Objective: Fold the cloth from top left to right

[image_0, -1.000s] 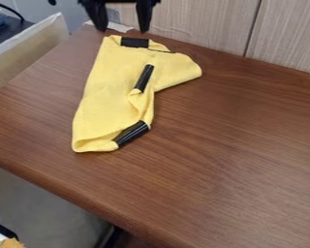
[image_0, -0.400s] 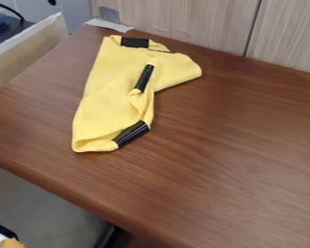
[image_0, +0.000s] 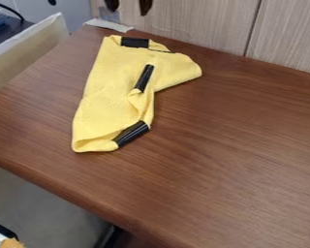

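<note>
We see the gripper [image_0: 128, 8] above the cloth [image_0: 106, 97], its two fingers [image_0: 145, 6] spread, with nothing between them. The cloth lies on the table [image_0: 235, 155], its upper edge just below the fingers in the view and the rest running away from them toward the near side, rumpled and partly turned over on itself.

We judge it light, soft and limp, not fragile, with enough nap not to slip from a firm pinch. The black patch [image_0: 134, 42], nearest the fingers, and the two black strips [image_0: 144, 78] farther from them look smoother and perhaps stiffer, so we would rather pinch plain cloth. For this fold we would take the corner beside the patch, almost straight below the fingers, pinch a small lip low against the table, lift gently and carry it across to the right. Too shallow a pinch could let it slip; too deep a one could gather both layers or drag the whole cloth.

As for brands, labels or writing, we can make out none on the cloth, patch or strips.
</note>
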### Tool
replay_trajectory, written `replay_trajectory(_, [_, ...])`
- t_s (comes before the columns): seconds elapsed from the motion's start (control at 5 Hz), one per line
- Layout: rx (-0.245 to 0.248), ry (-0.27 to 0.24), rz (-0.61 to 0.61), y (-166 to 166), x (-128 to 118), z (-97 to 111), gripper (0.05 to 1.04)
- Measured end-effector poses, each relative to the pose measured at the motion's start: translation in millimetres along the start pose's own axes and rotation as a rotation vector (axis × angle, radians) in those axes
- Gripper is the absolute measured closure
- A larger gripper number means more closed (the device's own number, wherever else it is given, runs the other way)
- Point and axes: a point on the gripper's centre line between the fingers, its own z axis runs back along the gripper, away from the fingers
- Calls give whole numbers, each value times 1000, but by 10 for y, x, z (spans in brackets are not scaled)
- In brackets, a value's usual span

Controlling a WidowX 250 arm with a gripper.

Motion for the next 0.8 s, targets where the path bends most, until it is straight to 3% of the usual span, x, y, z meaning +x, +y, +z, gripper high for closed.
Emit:
replay_trajectory(0.2, [3, 58, -43, 23, -55, -217, 82])
replay_trajectory(0.4, [-21, 59, -74, 55, -34, -290, 83])
replay_trajectory(0.6, [-35, 94, -101, 136, -57, -506, 83])
replay_trajectory(0.8, [-30, 96, -104, 159, -33, -550, 83])
